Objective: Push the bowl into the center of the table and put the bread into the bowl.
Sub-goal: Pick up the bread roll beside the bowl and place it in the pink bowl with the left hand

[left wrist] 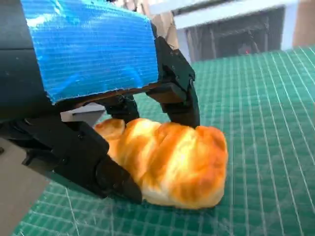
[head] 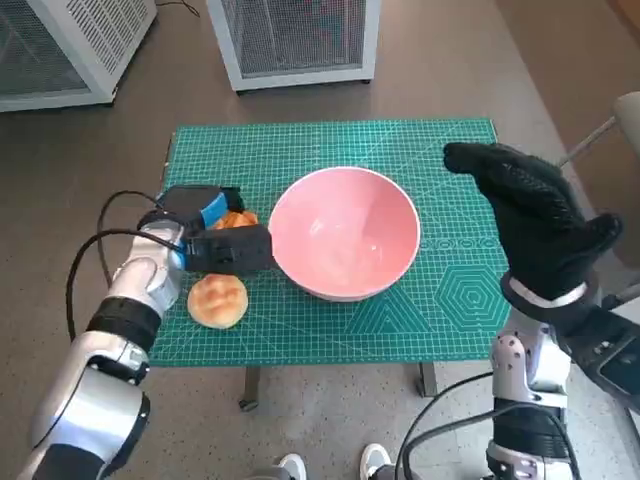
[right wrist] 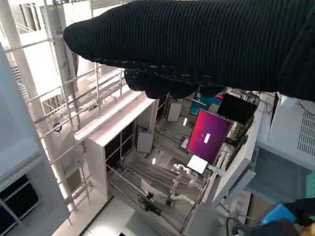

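Head view, left wrist view, right wrist view. No brand or label can be read; the green cutting mat (head: 450, 300) covering the small table carries only a pale printed grid, with hexagon outlines and a row of marks too small to make out at its 4 o'clock corner

The glossy pink round bowl (head: 344, 232) stands upright close to the centre of the mat, its hollow showing soft reflections. At its 9 o'clock, touching or just beside the rim, is the left hand, black with blue tape over its back (head: 212, 232). That hand's fingers (left wrist: 182, 101) are grasping a golden-brown glazed bread roll with paler streaks (left wrist: 172, 164); the left wrist view shows black fingers on both sides of the loaf, whose underside lies on the mat. A second bread, a round pale-golden bun (head: 217, 300), lies free on the mat at 7 o'clock from the bowl, near the front edge

The right hand in its black knitted glove (head: 535, 220) hovers above the mat's 3 o'clock edge, well apart from the bowl, fingers released and stretched flat, holding nothing

Open mat surrounds the bowl from 11 to 5 o'clock. Beyond the far edge, two white cabinets with grille fronts (head: 295, 40) stand on the brown floor (head: 60, 180). White shoe tips (head: 335, 465) show below the near edge
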Motion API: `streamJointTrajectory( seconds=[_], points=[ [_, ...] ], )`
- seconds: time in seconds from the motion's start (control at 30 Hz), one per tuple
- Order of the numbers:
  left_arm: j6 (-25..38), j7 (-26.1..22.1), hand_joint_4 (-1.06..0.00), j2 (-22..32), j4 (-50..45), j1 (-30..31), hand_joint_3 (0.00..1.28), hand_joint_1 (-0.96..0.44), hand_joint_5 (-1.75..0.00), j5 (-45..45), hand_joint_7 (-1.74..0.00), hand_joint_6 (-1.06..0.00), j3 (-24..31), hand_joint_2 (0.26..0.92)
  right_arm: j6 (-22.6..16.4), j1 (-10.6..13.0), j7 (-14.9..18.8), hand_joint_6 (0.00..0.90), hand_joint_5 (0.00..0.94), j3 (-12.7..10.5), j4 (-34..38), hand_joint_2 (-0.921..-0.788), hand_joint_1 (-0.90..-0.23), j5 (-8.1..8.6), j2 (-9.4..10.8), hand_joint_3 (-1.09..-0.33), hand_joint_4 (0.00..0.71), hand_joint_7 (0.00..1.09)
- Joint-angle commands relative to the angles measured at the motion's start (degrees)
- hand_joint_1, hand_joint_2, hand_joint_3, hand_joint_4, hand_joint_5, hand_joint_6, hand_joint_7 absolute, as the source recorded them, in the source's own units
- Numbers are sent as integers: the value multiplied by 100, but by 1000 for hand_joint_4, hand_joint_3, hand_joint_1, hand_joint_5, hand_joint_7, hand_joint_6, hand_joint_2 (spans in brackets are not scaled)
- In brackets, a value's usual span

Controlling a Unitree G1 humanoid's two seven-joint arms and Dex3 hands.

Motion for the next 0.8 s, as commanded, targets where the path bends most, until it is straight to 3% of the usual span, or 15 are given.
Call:
streamJointTrajectory(
  seconds=[0.03, 0.47, 0.63, 0.8],
  points=[
    [147, -131, -642, 266, -747, 96, 73, 1, -1214, -150, -1132, -668, 288, 918, 35, 91, 29, 121, 2, 25, 46, -921, -520, 33, 3, -455, 344, 536],
    [630, -338, -728, 633, -4503, 1171, 44, 2, -1109, -419, -1159, -651, 1392, 917, 16, 44, 138, 120, 2, 37, 169, -921, -518, 87, 15, -465, 346, 532],
    [714, -399, -746, 480, -5549, 1436, 38, 3, -1071, -355, -1176, -653, 1543, 916, 31, 34, 159, 121, 1, 41, 198, -921, -515, 104, 21, -466, 345, 531],
    [640, -377, -773, 266, -6202, 1594, 30, 3, -1044, -130, -1158, -667, 1346, 911, 39, 39, 177, 122, 1, 56, 203, -921, -515, 110, 34, -466, 346, 530]
  ],
)
